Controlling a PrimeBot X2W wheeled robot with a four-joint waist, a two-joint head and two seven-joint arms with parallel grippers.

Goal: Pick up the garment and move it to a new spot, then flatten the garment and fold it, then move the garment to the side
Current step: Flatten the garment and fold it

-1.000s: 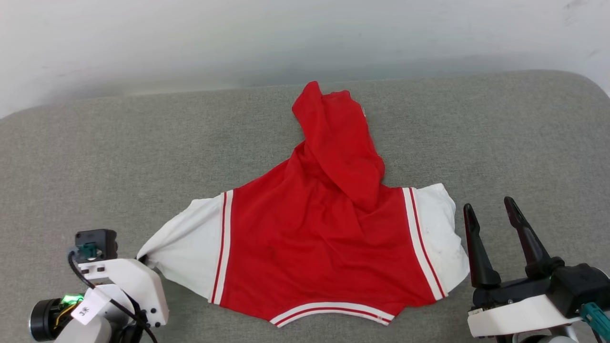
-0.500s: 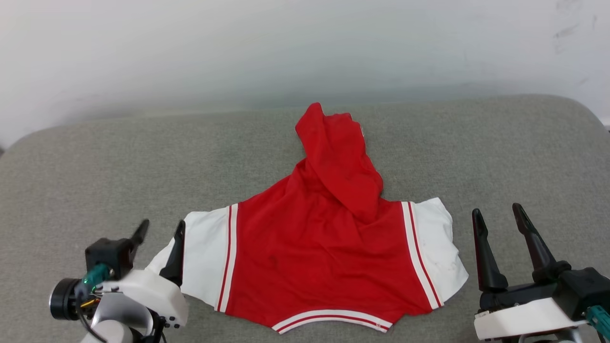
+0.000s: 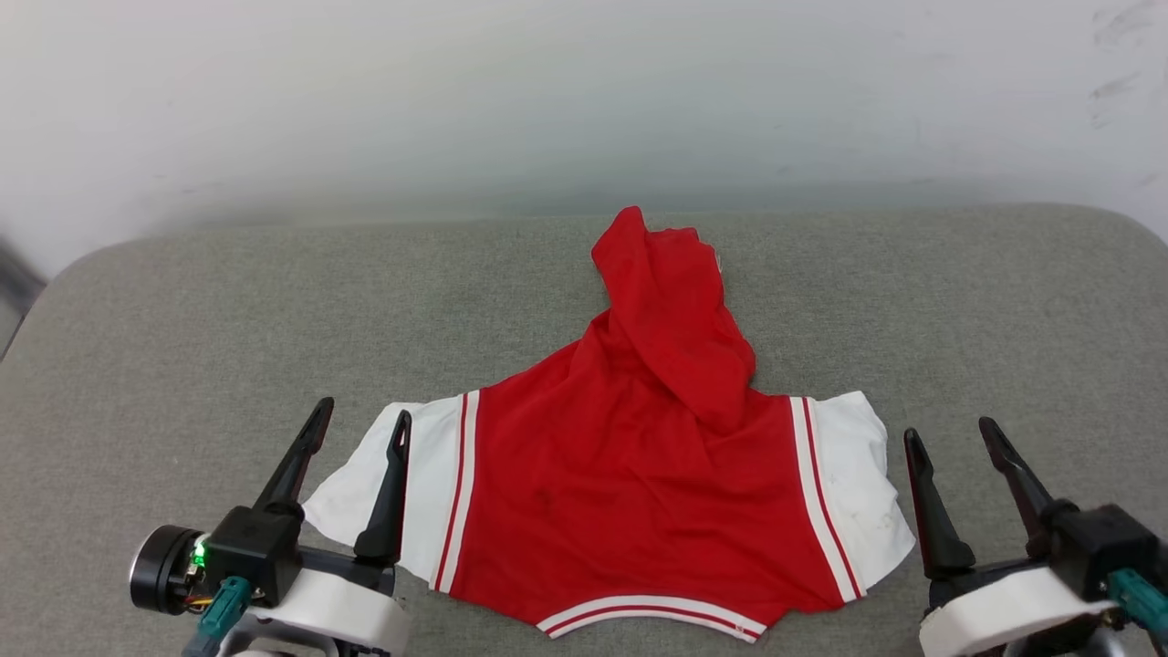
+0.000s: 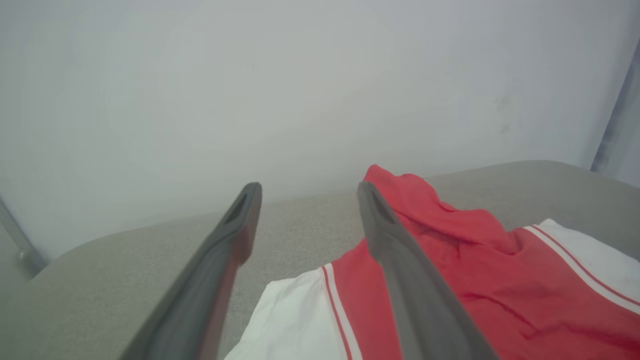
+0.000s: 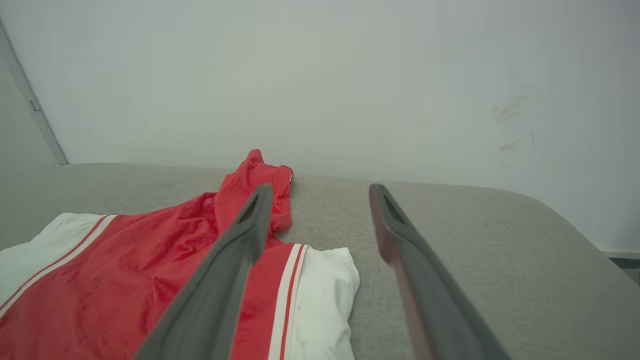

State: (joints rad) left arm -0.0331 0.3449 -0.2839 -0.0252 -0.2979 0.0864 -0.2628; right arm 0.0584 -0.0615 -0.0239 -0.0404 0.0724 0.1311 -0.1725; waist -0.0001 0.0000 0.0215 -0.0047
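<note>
Head view — red basketball-style T-shirt with white short sleeves and red-white striped trim (image 3: 630, 484) lies on the grey fabric-covered surface (image 3: 182, 319), sleeves spread, far part bunched into a ridge toward the wall. Left jaws wide open, empty, one finger over the sleeve on the robot's left. Right jaws wide open, empty, just beside the other sleeve. Likely the flattening step — next move calls for gripping the white sleeve beside the right jaws and drawing it out flat.

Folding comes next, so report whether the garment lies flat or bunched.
Partly flat. The garment has both white sleeves spread on the grey cushion, but its far red part is bunched up.
</note>
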